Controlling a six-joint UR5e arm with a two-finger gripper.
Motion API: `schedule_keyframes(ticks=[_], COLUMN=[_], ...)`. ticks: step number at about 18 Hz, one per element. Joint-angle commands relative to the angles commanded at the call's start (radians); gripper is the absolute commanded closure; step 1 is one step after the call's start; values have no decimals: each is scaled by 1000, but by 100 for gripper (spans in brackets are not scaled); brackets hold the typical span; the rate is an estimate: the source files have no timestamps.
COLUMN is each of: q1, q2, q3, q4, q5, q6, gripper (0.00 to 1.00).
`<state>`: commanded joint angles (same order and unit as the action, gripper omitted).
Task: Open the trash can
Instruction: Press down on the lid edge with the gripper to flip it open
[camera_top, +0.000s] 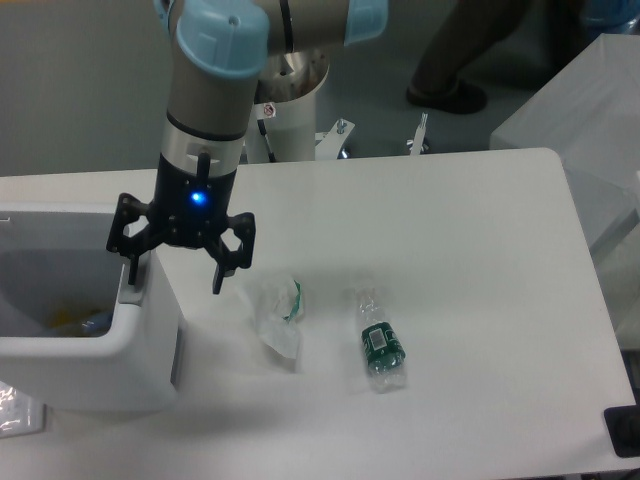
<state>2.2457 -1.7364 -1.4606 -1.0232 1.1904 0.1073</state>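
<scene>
Evidently the task is at or near completion: the trash can (95, 345) stands at the left edge of the counter (450, 250) with its top open — the interior is exposed, and small yellowish and bluish items lie at the bottom. The lid itself cannot be made out in this view. The gripper (175, 278) hangs over the can's right rim, its jaws spread apart and grasping nothing; one finger points down at the grey push tab (131, 293) on the rim, and whether it touches the tab cannot be told, while the other finger hangs outside the can, above the counter. Judged from this arrangement, what is left is only to lift the arm clear of the rim, provided the opening holds. Right of the can lie a crumpled clear wrapper (275, 315) and, further right, a small bottle (380, 345) with a green label — both apart from the can and from the gripper.
</scene>
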Motion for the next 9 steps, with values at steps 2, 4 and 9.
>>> schedule_keyframes(ticks=[2,4,9], q1=[11,37,55], q2=[-2,-2,3], q3=[40,63,66], q4=[0,-2,-6], q5=[2,18,234], q6=[69,127,267], gripper=[0,0,0])
